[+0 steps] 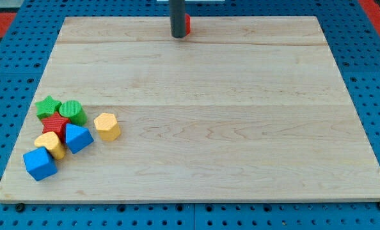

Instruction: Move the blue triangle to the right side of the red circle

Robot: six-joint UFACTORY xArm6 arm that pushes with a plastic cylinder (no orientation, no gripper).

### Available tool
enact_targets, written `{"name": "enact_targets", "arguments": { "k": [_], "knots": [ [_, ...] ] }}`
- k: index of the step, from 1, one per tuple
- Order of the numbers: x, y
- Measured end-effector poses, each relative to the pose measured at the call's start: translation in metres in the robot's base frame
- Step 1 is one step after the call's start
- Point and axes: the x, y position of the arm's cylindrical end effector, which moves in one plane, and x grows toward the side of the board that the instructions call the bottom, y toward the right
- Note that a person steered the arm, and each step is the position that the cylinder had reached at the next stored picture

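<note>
The blue triangle (pixel 79 137) lies in a cluster of blocks at the board's lower left. A red block (pixel 187 24), mostly hidden behind the rod, sits at the board's top edge near the middle; its shape cannot be made out. My tip (pixel 178 36) rests on the board just left of and touching or nearly touching that red block. The tip is far from the blue triangle, up and to the view's right of it.
Around the blue triangle lie a red star (pixel 55 124), a green star (pixel 48 106), a green circle (pixel 71 112), a yellow hexagon (pixel 107 126), a second yellow block (pixel 50 144) and a blue cube (pixel 39 163). The wooden board (pixel 228 128) sits on a blue pegboard.
</note>
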Motion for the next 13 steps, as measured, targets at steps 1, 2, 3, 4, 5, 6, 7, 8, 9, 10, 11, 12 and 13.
{"name": "enact_targets", "arguments": {
  "k": [1, 2, 3, 4, 5, 6, 7, 8, 9, 10, 11, 12, 13],
  "knots": [
    [0.024, 0.0],
    [0.114, -0.017],
    [0.202, -0.04],
    [0.267, -0.058],
    [0.316, -0.089],
    [0.319, -0.126],
    [0.318, -0.162],
    [0.312, -0.181],
    [0.291, -0.178],
    [0.272, -0.175],
    [0.256, -0.168],
    [0.241, -0.156],
    [0.224, -0.142]
  ]
}}
